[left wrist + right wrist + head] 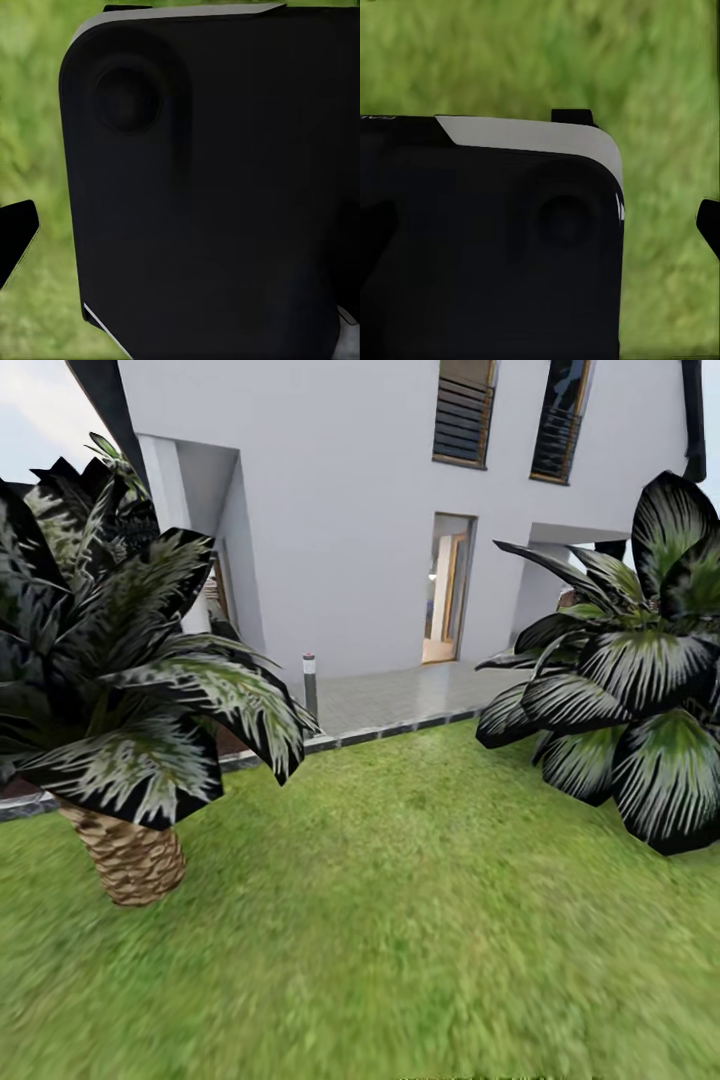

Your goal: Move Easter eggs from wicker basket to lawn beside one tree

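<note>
Fingers: we can't tell whether either gripper's are apart or together, dark robot housing (217,187) blocks both wrist cameras.
We've got blurred lawn (400,920) across the lower frame, a scaly-trunked palm (130,760) at left, a second palm (630,700) at right, then paving (400,695) and the white house (350,490) at top.

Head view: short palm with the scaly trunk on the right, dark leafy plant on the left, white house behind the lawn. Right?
Not quite: the sides are swapped. In the head view the palm with the scaly brown trunk stands on the left, and the dark leafy plant is on the right. The white house does stand behind the lawn.
</note>
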### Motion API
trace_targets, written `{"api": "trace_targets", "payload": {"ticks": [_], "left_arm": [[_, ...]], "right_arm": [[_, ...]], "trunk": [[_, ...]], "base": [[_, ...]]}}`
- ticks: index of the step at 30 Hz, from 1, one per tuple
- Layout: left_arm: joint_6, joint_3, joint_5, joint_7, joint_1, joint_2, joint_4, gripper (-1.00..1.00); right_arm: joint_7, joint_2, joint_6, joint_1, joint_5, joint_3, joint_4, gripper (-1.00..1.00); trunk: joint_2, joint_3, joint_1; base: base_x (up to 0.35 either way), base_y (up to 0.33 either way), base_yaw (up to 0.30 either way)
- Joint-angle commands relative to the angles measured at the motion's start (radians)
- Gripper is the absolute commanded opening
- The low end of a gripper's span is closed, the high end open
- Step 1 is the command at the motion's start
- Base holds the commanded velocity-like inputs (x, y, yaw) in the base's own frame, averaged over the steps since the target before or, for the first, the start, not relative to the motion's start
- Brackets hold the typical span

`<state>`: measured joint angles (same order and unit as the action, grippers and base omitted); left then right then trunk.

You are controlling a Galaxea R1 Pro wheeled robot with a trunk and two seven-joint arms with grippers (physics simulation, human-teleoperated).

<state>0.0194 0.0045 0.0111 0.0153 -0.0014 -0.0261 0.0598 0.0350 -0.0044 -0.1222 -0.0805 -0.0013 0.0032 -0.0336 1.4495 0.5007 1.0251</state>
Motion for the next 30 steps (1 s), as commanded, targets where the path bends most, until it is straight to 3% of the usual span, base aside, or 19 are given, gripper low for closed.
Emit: {"api": "trace_targets", "payload": {"ticks": [1, 30], "left_arm": [[0.002, 0.0, 0.001, 0.002, 0.0, 0.0, 0.0, 1.0], [0.002, 0.001, 0.001, 0.002, 0.0, 0.0, 0.0, 1.0]], "right_arm": [[0.003, 0.0, -0.004, -0.001, 0.0, 0.0, 0.001, 1.0], [0.003, 0.0, -0.004, -0.001, 0.0, 0.0, 0.001, 1.0]], "trunk": [[0.0, 0.001, 0.0], [0.0, 0.001, 0.0]], "base": [[0.0, 0.0, -0.297], [0.0, 0.0, -0.297]]}}
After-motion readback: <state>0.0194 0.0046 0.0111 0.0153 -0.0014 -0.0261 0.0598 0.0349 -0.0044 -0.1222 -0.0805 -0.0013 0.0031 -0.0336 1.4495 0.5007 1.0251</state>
